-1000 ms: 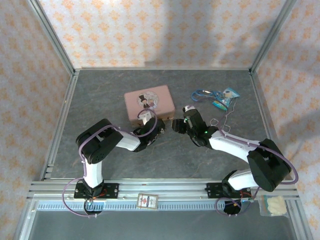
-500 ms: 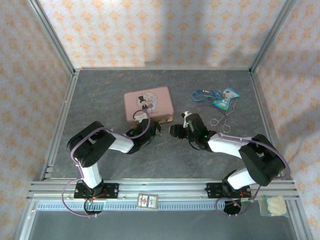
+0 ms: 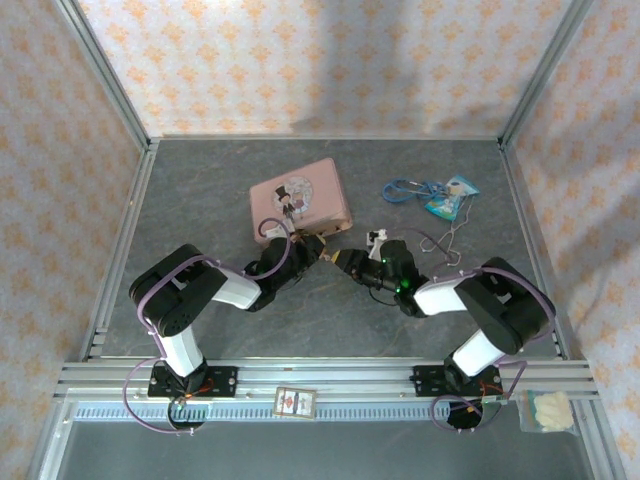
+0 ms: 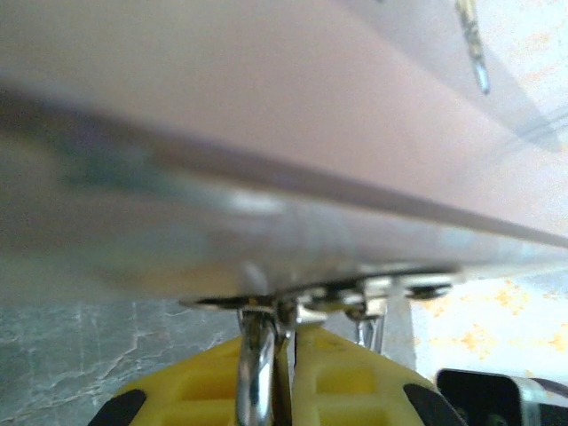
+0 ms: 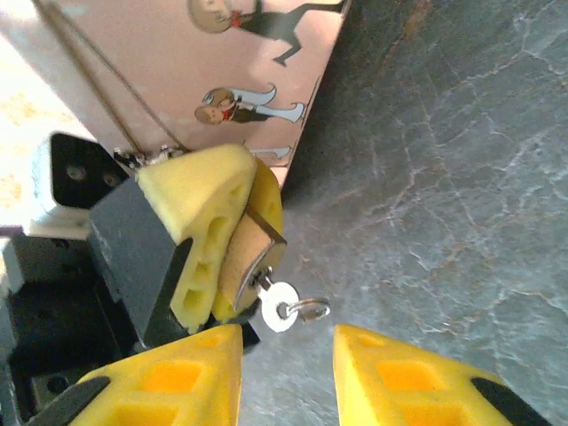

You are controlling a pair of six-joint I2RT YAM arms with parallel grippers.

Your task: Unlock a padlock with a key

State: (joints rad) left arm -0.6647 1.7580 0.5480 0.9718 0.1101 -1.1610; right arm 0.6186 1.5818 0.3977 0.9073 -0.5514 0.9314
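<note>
The small brass padlock (image 5: 241, 263) is pinched between my left gripper's yellow fingers (image 5: 191, 232), close against the pink tin. The silvery key (image 5: 280, 309) sticks out of the padlock's underside, with a small ring on its head. My right gripper (image 5: 286, 357) is open just below the key, one finger on each side and neither touching it. In the left wrist view my left gripper (image 4: 286, 344) is shut on the padlock's steel shackle (image 4: 256, 357), directly under the tin's edge. From above, the two grippers (image 3: 318, 252) (image 3: 350, 262) meet tip to tip.
The pink cartoon tin (image 3: 300, 198) lies turned at an angle, touching the left gripper's far side. A blue cord with a teal packet (image 3: 432, 192) sits at the back right, and a thin string (image 3: 447, 240) trails from it. Frame rails (image 3: 110, 260) border the table.
The left gripper has risen a little. The right gripper has closed in on the left gripper.
</note>
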